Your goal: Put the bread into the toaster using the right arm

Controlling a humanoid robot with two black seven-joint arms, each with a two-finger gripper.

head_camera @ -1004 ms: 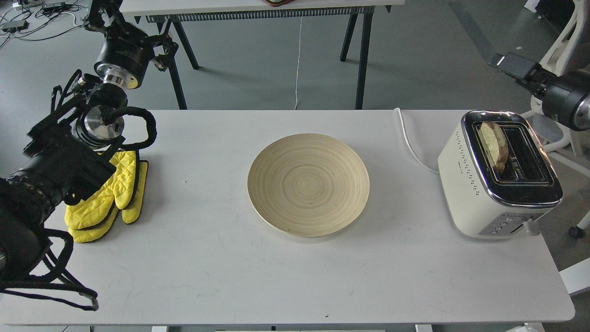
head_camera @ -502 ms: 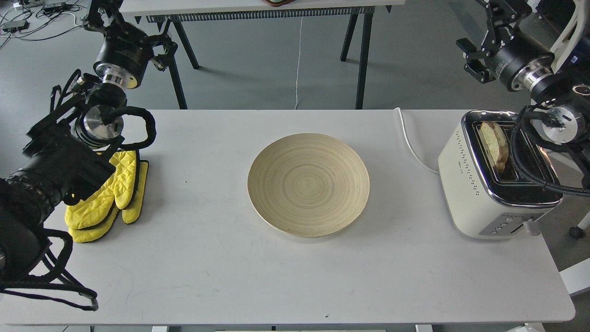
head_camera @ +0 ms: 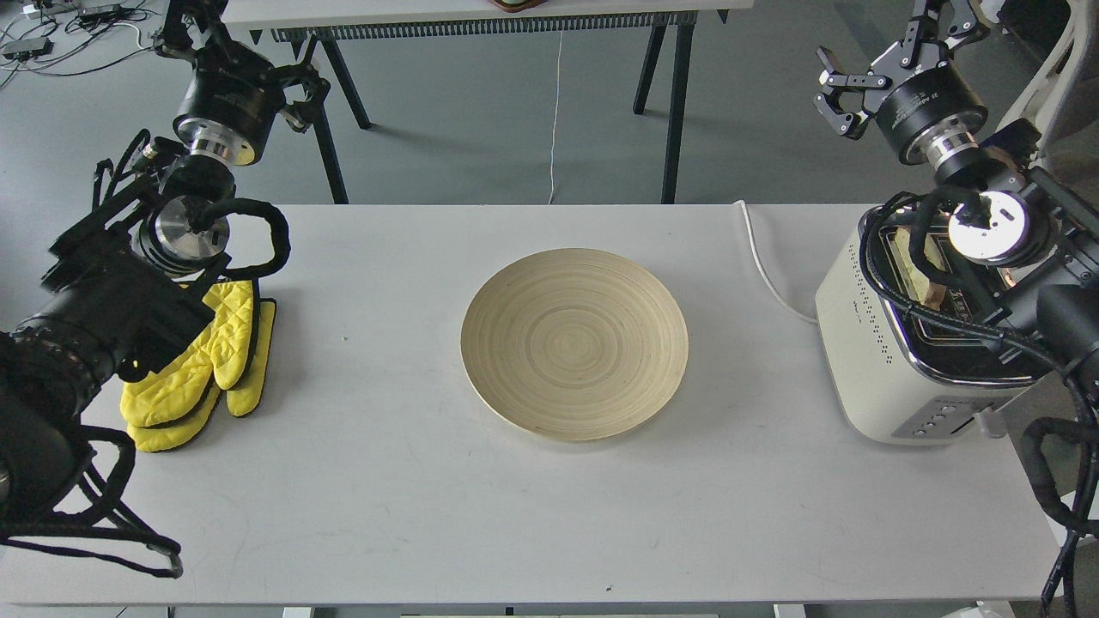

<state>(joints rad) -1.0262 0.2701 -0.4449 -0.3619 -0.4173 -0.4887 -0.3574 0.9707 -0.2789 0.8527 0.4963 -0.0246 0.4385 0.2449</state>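
The cream-white toaster [head_camera: 863,343] stands at the right end of the white table. The bread [head_camera: 910,257] stands upright in its left slot and is partly hidden behind my right arm's cables. My right gripper [head_camera: 889,56] is raised beyond the table's far edge, above and behind the toaster. Its fingers are spread and it holds nothing. The right arm's wrist and cables lie over the toaster's chrome top. My left gripper [head_camera: 236,51] is raised at the far left, with fingers apart and empty.
An empty round bamboo plate [head_camera: 574,343] sits mid-table. Yellow oven mitts [head_camera: 202,369] lie at the left beside my left arm. The toaster's white cord [head_camera: 764,275] runs off the table's far edge. A trestle table [head_camera: 670,103] stands behind.
My right arm has swung in from the right edge over the toaster, and its gripper has risen to the far side. The bread stays in the slot. The left arm has not moved.
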